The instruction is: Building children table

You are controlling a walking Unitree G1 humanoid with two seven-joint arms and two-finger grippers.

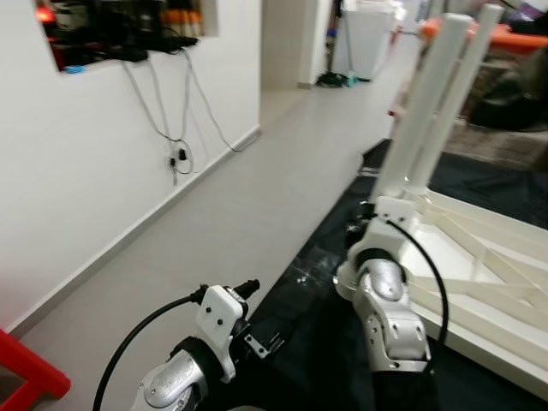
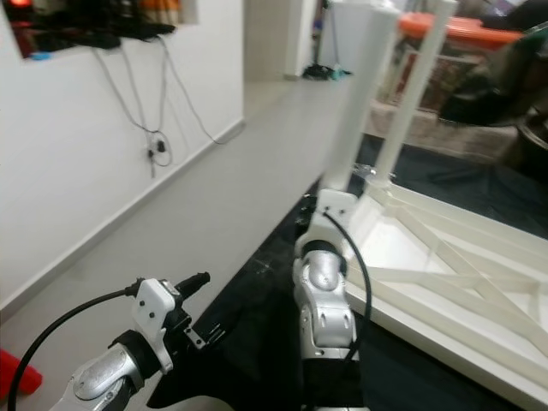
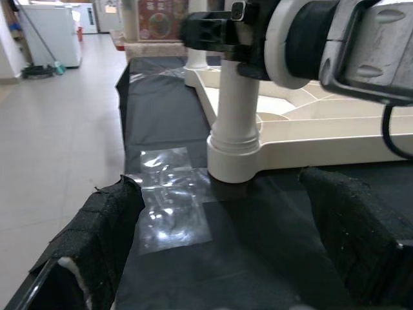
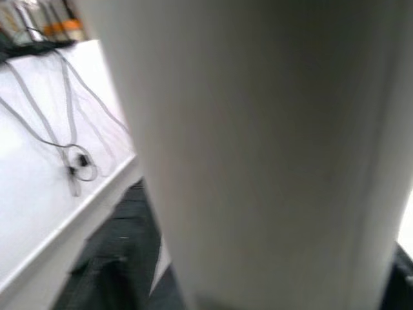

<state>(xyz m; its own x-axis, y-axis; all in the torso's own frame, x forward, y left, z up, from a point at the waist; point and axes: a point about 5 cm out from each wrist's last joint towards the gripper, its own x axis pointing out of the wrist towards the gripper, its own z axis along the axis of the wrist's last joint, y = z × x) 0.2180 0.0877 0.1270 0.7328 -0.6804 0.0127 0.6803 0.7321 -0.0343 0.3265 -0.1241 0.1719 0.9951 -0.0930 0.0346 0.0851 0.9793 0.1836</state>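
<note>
The right claw [image 3: 222, 29] reached forward, open around the white table leg [image 1: 419, 120], while the left claw [image 3: 222, 258] hung open near that leg's base.

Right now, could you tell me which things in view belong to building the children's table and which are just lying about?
For the job:
upturned white tabletop
near table leg, right tool at its base
far table leg
black floor sheet

Lying about:
red stool
wall cables
mop

Home hallway: tiled floor [image 1: 257, 197], fridge [image 1: 370, 34], wall cables [image 1: 175, 128].
</note>
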